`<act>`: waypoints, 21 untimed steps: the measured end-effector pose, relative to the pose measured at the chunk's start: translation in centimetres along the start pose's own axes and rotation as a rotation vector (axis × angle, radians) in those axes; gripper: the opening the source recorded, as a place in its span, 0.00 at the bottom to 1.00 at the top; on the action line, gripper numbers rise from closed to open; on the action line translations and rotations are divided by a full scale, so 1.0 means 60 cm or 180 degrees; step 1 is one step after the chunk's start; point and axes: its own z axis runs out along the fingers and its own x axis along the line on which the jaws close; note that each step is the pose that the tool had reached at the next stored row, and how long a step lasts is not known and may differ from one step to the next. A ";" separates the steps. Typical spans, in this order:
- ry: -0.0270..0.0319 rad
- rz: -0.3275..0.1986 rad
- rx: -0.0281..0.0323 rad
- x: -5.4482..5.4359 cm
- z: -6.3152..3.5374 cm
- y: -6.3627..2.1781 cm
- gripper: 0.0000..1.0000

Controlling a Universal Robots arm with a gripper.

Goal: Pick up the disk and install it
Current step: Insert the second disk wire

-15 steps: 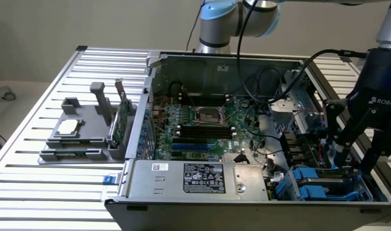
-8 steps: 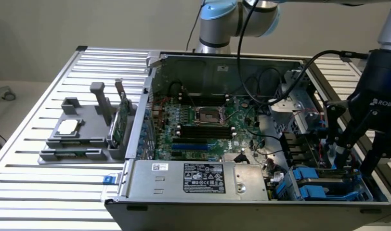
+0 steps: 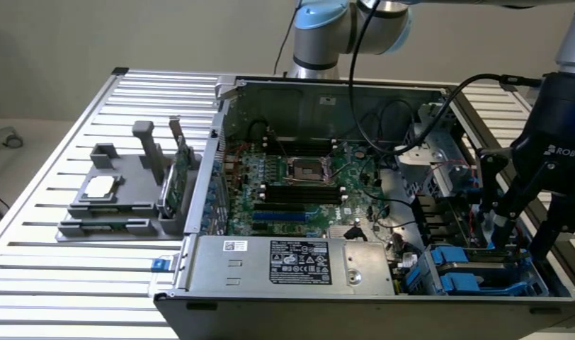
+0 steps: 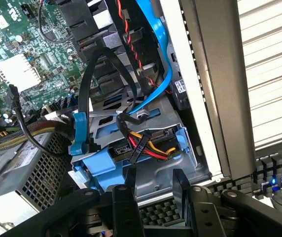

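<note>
Two gripper [image 4: 154, 173] fingers [image 4: 126, 197] sit apart over the disk [image 4: 101, 165], so I'd stay square and dodge those cables [image 4: 148, 148].

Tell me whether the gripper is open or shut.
Open: in the wrist view the gripper has its fingers apart, nothing between them, above the disk in its blue carrier.

The exterior view stands high and well back, looking obliquely down on the open computer case [image 3: 335, 99] on the slatted table [image 3: 61, 283]. The arm's base [image 3: 316, 35] is at 12 o'clock and the drive cage [image 3: 476, 263] at 4 o'clock. The wrist view hangs close above that cage, facing down past the fingers of the gripper [image 4: 151, 178]. The 2 views share the blue drive carriers [image 4: 96, 165], the motherboard [image 4: 32, 44] and the power supply [image 4: 37, 177].
</note>
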 end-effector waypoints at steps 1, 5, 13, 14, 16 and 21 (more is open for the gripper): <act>0.0000 0.0000 0.0000 0.000 0.000 0.000 0.43; 0.0013 0.0030 0.0003 -0.002 0.002 -0.005 0.43; 0.0091 0.0206 0.0015 -0.003 0.004 -0.007 0.43; 0.0103 0.0232 0.0016 -0.003 0.004 -0.007 0.43; 0.0125 0.0281 0.0018 -0.003 0.004 -0.007 0.43; 0.0178 0.0384 0.0011 -0.004 0.006 -0.007 0.43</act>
